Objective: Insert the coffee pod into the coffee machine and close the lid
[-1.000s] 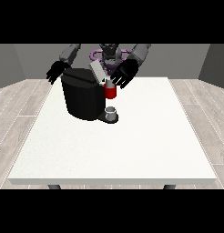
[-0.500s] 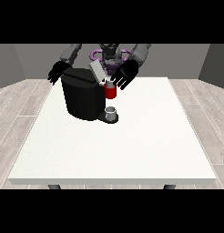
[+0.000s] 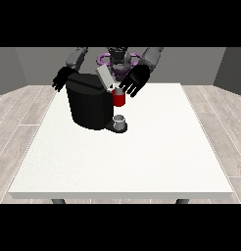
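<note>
A black coffee machine [image 3: 88,104] stands on the far left part of the white table [image 3: 127,162]. Its grey lid [image 3: 104,76] is tilted up and open above a red front part [image 3: 119,99]. A small grey cup [image 3: 120,121] sits on the machine's base. The hand at the view's right [image 3: 133,81] hovers with spread fingers just right of the lid and above the red part. I see no coffee pod apart from the machine. The hand at the view's left [image 3: 60,80] hangs behind the machine's far left corner, fingers relaxed.
The table stretches wide towards the camera and to the right of the machine. The robot's torso [image 3: 117,61] stands behind the far edge. Wooden floor surrounds the table.
The hand at the view's right has barely shifted. The hand at the view's left has barely shifted.
</note>
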